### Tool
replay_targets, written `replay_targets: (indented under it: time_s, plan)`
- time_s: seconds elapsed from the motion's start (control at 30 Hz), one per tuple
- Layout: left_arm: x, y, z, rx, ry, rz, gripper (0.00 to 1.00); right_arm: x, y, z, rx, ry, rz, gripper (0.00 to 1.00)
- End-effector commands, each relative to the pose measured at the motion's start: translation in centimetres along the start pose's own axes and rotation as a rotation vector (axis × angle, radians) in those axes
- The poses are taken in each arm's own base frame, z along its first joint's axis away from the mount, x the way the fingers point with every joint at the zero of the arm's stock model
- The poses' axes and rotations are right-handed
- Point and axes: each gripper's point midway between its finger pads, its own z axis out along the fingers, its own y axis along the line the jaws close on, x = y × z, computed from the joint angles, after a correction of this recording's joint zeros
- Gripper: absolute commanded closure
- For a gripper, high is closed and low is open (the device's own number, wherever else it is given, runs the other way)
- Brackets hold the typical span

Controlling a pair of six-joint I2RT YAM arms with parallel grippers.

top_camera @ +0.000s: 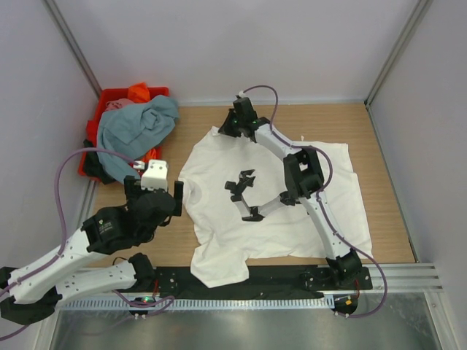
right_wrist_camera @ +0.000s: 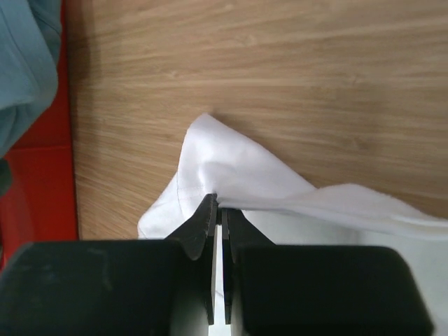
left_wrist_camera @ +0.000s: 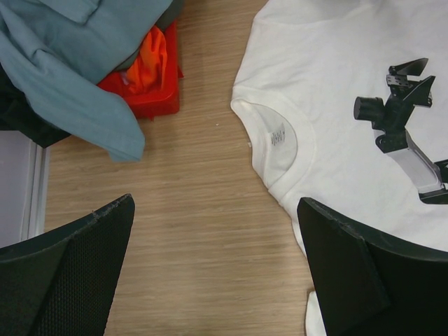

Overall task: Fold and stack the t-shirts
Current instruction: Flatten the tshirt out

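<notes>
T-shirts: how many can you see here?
5: white shirt spread on the table; grey-blue shirt, orange shirt, dark shirt and pinkish shirt heaped in the crate. Others may lie hidden underneath.

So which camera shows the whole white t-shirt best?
The top external view: the white t-shirt lies spread out, nearly whole. Left wrist shows just its collar and print; right wrist, only a corner pinched in the jaws.

Bare table (left_wrist_camera: 196, 147) lies open beneath my left gripper (left_wrist_camera: 217, 208); heaped red crate (top_camera: 109, 94) blocks far left, white t-shirt (top_camera: 219, 251) covers right
</notes>
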Motion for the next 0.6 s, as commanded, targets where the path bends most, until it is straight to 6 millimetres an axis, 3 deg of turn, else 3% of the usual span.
replay_targets:
  time_s: [0.0, 0.13, 0.17, 0.2, 0.27, 0.4, 0.43, 0.47, 0.5, 0.53, 0.57]
  plan:
    - [-0.6, 0.5, 0.1, -0.032, -0.021, -0.014, 0.00, -8.1, 4.2, -3.2, -0.136, -0.193, 0.010, 0.95]
    - [-0.5, 0.5, 0.2, -0.037, -0.018, -0.010, 0.00, -11.7, 3.3, -3.7, -0.161, -0.291, 0.083, 0.85]
    - [-0.5, 0.4, 0.2, -0.038, -0.016, -0.010, 0.00, -12.8, 3.6, -4.0, -0.184, -0.322, 0.090, 0.57]
    - [-0.5, 0.5, 0.2, -0.042, -0.015, -0.008, 0.00, -13.8, 3.2, -4.1, -0.198, -0.341, 0.100, 0.36]
    - [-0.4, 0.4, 0.3, -0.044, -0.011, -0.005, 0.00, -15.5, 4.1, -4.9, -0.248, -0.376, 0.099, 0.13]
    - [-0.2, -0.4, 0.5, -0.044, 0.021, -0.027, 0.00, -18.7, 6.2, -9.3, -0.324, -0.407, 0.055, 0.03]
    - [0.0, -0.6, 0.6, -0.044, 0.029, -0.041, 0.00, -18.7, 5.1, -9.8, -0.294, -0.398, 0.054, 0.03]
    - [0.2, -1.0, 0.8, -0.043, 0.040, -0.047, 0.00, -20.5, 6.9, -13.7, -0.308, -0.438, 0.025, 0.01]
    - [0.5, -2.0, 0.9, -0.016, 0.068, -0.063, 0.00, -20.8, 6.7, -15.2, -0.283, -0.453, -0.017, 0.01]
    - [0.9, -3.1, 1.5, -0.010, 0.089, -0.072, 0.00, -19.3, 4.4, -14.9, -0.204, -0.425, -0.024, 0.00]
    - [1.4, -3.9, 2.0, -0.008, 0.110, -0.074, 0.00, -20.6, 6.3, -19.9, -0.199, -0.481, -0.059, 0.00]
